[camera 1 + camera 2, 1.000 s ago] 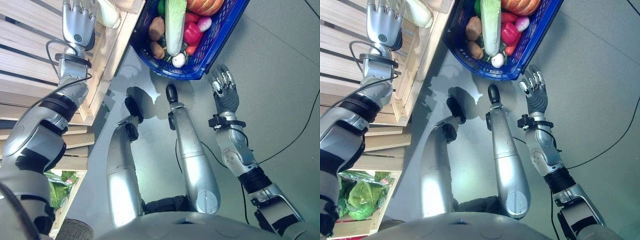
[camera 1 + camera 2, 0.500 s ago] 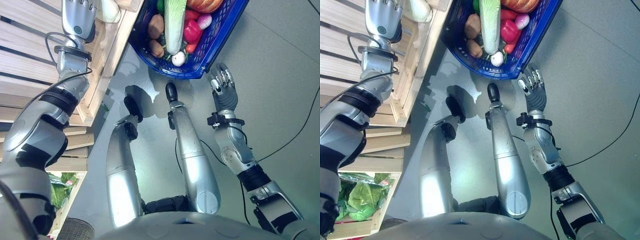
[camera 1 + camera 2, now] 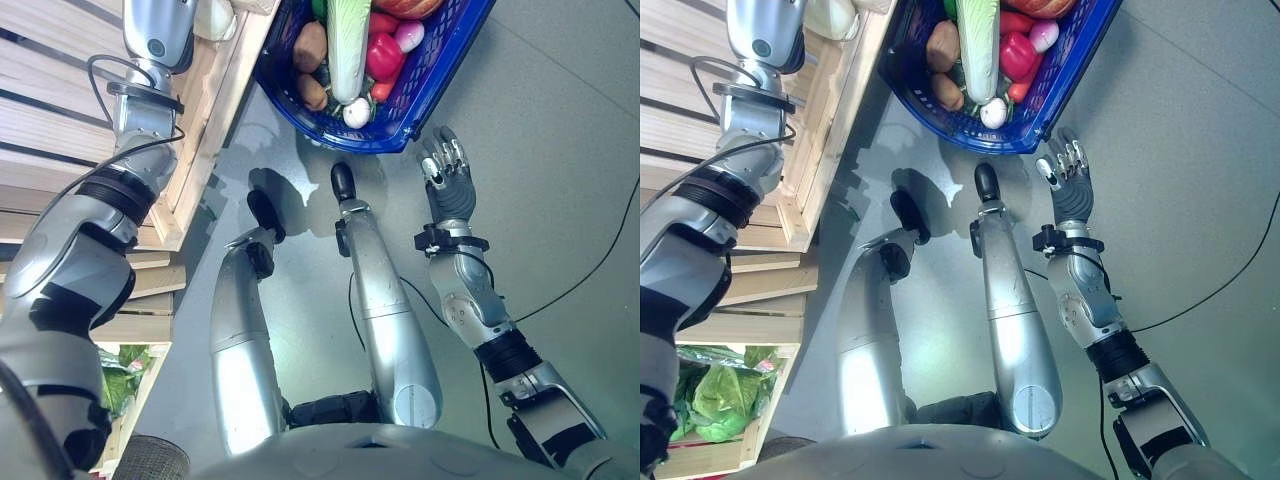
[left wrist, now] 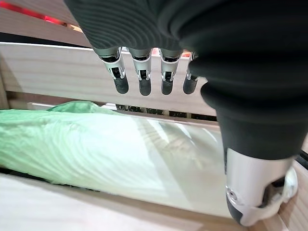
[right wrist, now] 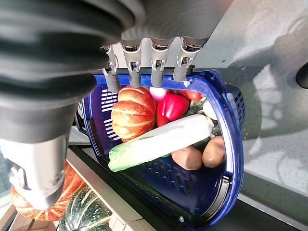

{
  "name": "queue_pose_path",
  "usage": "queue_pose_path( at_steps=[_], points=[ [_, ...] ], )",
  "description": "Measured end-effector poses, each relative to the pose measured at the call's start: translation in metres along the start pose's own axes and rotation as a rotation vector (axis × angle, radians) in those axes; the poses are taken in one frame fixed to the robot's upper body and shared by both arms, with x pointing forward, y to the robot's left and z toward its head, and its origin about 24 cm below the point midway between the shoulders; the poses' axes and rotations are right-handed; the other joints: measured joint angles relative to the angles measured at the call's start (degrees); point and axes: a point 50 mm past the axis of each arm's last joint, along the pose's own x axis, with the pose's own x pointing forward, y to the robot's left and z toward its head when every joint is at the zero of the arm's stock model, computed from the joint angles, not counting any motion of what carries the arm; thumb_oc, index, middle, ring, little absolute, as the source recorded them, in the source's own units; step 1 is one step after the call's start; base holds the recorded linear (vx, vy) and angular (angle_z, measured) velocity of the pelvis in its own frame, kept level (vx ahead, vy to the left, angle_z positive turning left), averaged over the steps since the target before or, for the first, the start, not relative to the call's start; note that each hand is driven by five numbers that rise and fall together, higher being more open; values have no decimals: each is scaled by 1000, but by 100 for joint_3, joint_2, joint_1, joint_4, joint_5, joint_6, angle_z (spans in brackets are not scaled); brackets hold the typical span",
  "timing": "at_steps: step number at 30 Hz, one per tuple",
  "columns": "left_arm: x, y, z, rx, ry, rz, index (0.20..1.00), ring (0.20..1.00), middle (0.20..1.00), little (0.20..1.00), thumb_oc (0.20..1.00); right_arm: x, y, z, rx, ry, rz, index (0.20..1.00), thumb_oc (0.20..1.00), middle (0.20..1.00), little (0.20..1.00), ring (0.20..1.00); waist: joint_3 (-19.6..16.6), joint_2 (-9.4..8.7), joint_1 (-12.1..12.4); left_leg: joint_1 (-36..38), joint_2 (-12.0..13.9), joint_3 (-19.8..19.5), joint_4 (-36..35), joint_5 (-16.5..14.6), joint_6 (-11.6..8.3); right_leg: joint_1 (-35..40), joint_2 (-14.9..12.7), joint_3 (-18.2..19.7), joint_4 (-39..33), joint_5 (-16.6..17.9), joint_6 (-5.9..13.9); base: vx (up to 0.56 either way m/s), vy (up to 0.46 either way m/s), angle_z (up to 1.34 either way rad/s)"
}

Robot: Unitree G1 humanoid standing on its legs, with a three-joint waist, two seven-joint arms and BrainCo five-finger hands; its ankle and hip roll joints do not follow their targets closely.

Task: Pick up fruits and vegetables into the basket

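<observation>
One long pale-green cabbage (image 4: 96,149) lies below the left hand's (image 4: 202,57) straight fingers (image 4: 144,82).

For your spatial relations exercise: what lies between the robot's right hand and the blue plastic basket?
Nothing: bare grey floor separates the open right hand from the blue plastic basket, seen in both eye views.

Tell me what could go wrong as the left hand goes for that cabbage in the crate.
The left hand hangs open above the long pale cabbage, which lies low between the wooden crate walls, so fingers may catch on wood. The blue basket already looks crowded; a long cabbage may perch on top and slide out.
</observation>
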Motion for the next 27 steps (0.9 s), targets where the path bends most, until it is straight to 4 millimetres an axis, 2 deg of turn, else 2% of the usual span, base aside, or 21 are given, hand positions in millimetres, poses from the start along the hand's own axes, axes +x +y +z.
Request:
queue_pose_path(
  at_steps=[4,9,10,11,12,13,19,27],
  points=[
    [-1,-5,-1,-24,23,-82,1000,1000,1000,1000,1000,0,0,0,-1,1,-1,1000,1000,1000,1000,1000,0,0,6,-11,0,38,-8,2,3,-44,-20,-1,0,2,-1,2,-3,-2],
    [6,-1,0,-18,55,-138,1000,1000,1000,1000,1000,3,2,2,1,-7,4,1000,1000,1000,1000,1000,0,0,-1,-18,-1,35,-8,-7,-5,-56,-16,2,-7,2,-3,1,-2,-1],
    [8,1,1,-21,62,-146,922,922,922,922,922,4,3,3,2,-10,4,1000,1000,1000,1000,1000,0,0,-1,-18,-1,35,-6,-7,-4,-56,-16,3,-6,2,-3,0,0,0],
    [8,1,1,-21,66,-152,708,708,708,708,708,4,3,3,2,-12,3,1000,1000,1000,1000,1000,0,0,-2,-18,0,34,-5,-7,-4,-56,-16,3,-7,2,-3,0,0,0],
    [9,1,2,-22,71,-160,307,307,307,307,307,6,4,5,3,-18,1,1000,1000,1000,1000,1000,0,0,-2,-17,0,35,-2,-7,-4,-56,-17,3,-6,2,-3,0,0,0],
    [9,2,2,-22,70,-157,200,200,200,200,200,7,5,6,4,-23,0,1000,1000,1000,1000,1000,0,0,-1,-16,0,34,2,-7,-4,-57,-18,3,-3,3,-3,0,0,0],
    [22,17,-1,-35,93,-80,200,200,200,200,200,7,5,6,-1,-23,1,1000,1000,1000,1000,1000,0,0,-7,-13,0,41,3,-11,-5,-60,-15,8,-3,6,-6,0,0,0],
    [19,10,-6,-86,142,-137,200,200,200,200,200,6,4,5,-2,-18,0,1000,1000,1000,1000,1000,0,0,-3,28,0,42,20,-18,-14,-31,3,33,9,29,-32,-1,5,-1]
  ],
)
